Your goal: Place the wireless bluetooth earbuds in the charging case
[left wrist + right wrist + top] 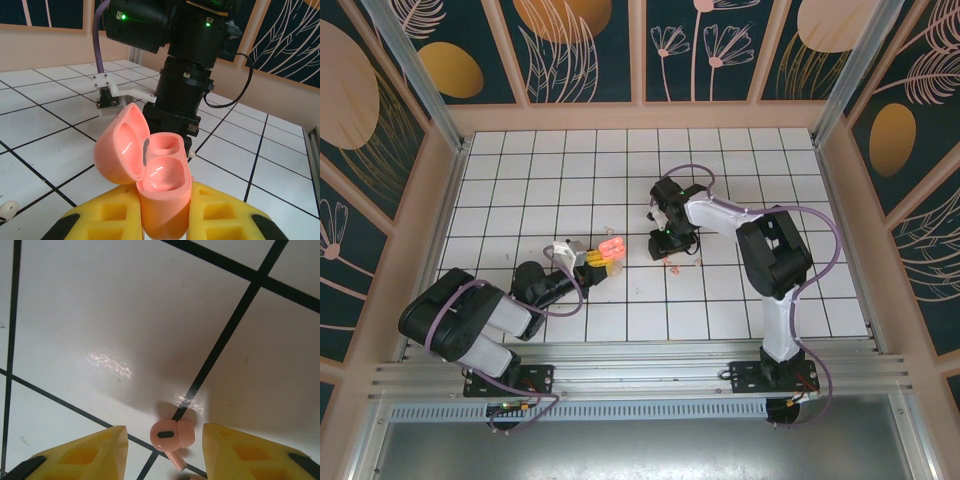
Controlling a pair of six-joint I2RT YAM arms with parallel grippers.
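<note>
My left gripper (165, 195) is shut on a coral-pink charging case (162, 175), held upright between the yellow fingers (100, 215). Its lid (120, 147) is swung open to the left, and both wells look empty. From above, the case (611, 246) sits at the left gripper (600, 258), just left of my right gripper (665, 250). The right gripper (162, 452) points down at the floor and is open. A coral-pink earbud (172, 436) lies on the tile between its fingertips (240, 450), touching neither. A pale beige earbud (6, 210) lies on the floor at the lower left.
The right arm's wrist (185, 75) stands close behind the open case. Small pink and pale pieces (674, 263) lie on the tiles under the right gripper. Wooden walls (640, 115) enclose the white tiled floor, with an aluminium rail (620, 375) at the near edge.
</note>
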